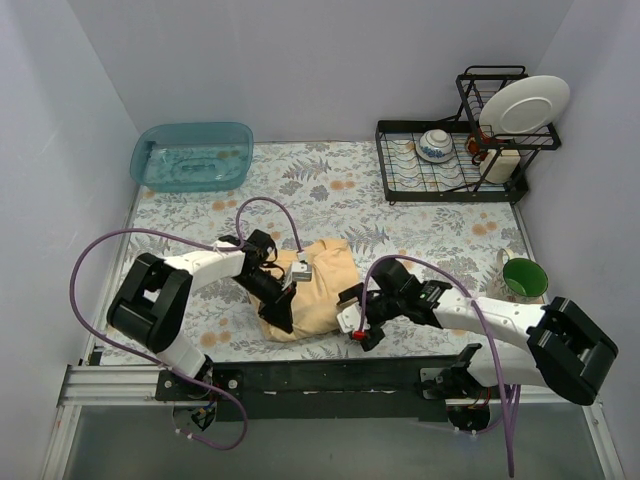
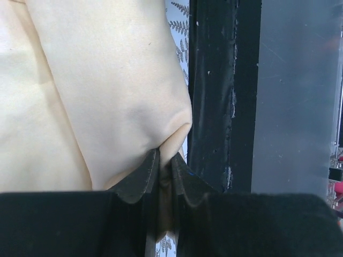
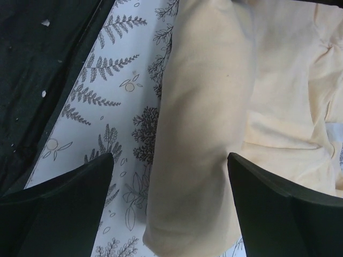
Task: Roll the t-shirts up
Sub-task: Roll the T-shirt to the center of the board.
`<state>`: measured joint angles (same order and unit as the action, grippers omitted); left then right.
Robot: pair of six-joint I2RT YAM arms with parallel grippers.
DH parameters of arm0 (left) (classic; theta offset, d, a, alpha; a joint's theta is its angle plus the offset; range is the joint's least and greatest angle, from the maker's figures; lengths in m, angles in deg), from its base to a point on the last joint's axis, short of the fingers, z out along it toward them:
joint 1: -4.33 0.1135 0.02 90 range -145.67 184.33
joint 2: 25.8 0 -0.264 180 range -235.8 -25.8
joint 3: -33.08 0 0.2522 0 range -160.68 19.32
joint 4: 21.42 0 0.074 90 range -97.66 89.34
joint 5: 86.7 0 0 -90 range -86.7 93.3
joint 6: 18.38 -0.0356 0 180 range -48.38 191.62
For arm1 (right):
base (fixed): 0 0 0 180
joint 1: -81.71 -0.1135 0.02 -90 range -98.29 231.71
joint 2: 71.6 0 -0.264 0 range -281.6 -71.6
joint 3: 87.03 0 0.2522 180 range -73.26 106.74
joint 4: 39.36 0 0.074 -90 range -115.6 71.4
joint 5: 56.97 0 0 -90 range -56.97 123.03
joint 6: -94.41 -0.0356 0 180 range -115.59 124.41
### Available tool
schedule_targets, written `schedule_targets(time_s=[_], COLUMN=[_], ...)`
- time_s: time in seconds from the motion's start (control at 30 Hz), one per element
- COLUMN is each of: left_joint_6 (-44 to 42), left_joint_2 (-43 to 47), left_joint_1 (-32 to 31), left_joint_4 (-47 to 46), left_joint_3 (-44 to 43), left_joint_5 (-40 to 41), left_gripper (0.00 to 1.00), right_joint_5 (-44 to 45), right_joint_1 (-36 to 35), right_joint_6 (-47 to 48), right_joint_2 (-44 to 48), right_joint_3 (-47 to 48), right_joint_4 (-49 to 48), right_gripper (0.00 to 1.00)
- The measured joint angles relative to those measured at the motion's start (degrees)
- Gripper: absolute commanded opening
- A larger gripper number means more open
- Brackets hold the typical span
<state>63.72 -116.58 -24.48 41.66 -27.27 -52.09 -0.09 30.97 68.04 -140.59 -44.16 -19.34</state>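
The left fingers (image 2: pixel 143 179) pinch the t-shirt (image 2: pixel 107 85) edge; right fingers (image 3: pixel 64 203) spread — straddling its roll.

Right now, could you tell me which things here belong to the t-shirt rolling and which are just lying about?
Job: cream t-shirt, partly rolled; left jaws, shut on its roll; right jaws, open astride the roll.
Lying about: teal tub; dish rack; bowl; white plate; green cup.
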Motion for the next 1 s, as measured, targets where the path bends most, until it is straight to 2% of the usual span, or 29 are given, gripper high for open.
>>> schedule_targets(time_s=[0.1, 0.2, 0.23, 0.3, 0.33, 0.43, 0.47, 0.53, 0.57, 0.6, 0.73, 0.83, 1.0], left_joint_6=[-1.3, -2.9, -3.5, -4.7, -5.3, -6.3, -6.1, -5.1, -4.1, -3.1, 1.3, 4.3, 7.0], left_joint_2=[-0.3, -1.1, -1.3, -1.8, -2.1, -2.6, -2.6, -2.0, -1.0, 0.2, 13.5, 25.4, 32.0], left_joint_1=[1.0, 2.1, 2.5, 3.2, 3.5, 4.7, 5.0, 5.7, 5.9, 6.1, 5.2, 0.8, -7.1], left_joint_4=[1.2, 2.6, 3.1, 4.1, 4.6, 5.6, 5.7, 5.6, 5.5, 5.0, -0.7, -6.4, -12.8], left_joint_3=[-0.4, -0.6, -0.7, -0.7, -0.8, -1.0, -1.0, -1.1, -1.1, -1.0, 2.3, 7.1, 14.2], left_joint_5=[-0.8, -1.3, -1.4, -1.7, -1.7, -2.0, -1.9, -1.4, -0.9, -0.7, 2.1, 6.1, 13.9], left_gripper=[0.0, 0.0, 0.0, 0.0, 0.04, 0.23, 0.35, 0.42, 0.5, 0.52, 0.54, 0.54, 0.53], right_joint_5=[2.2, 4.8, 5.6, 7.2, 7.8, 8.7, 8.8, 9.1, 9.1, 9.0, 8.7, 7.6, 5.6], right_joint_1=[-1.7, -3.1, -3.5, -4.0, -4.1, -4.3, -4.4, -4.5, -4.5, -4.5, -4.4, -4.0, -3.2], right_joint_6=[-3.1, -5.5, -6.3, -7.4, -8.0, -8.8, -9.0, -9.3, -9.4, -9.5, -10.4, -12.1, -15.0], right_joint_2=[-2.5, -5.0, -5.8, -7.7, -8.7, -11.1, -11.7, -12.8, -13.3, -13.9, -16.1, -17.5, -19.5], right_joint_3=[0.0, -0.1, -0.1, -0.1, -0.1, 0.6, 1.1, 2.3, 2.8, 3.4, 6.3, 8.4, 11.2], right_joint_4=[-3.9, -7.8, -9.1, -11.5, -12.3, -14.1, -14.3, -14.3, -14.2, -14.1, -12.3, -10.2, -7.6], right_gripper=[0.88, 0.72, 0.62, 0.51, 0.39, 0.28, 0.26, 0.24, 0.22, 0.22, 0.18, 0.15, 0.15])
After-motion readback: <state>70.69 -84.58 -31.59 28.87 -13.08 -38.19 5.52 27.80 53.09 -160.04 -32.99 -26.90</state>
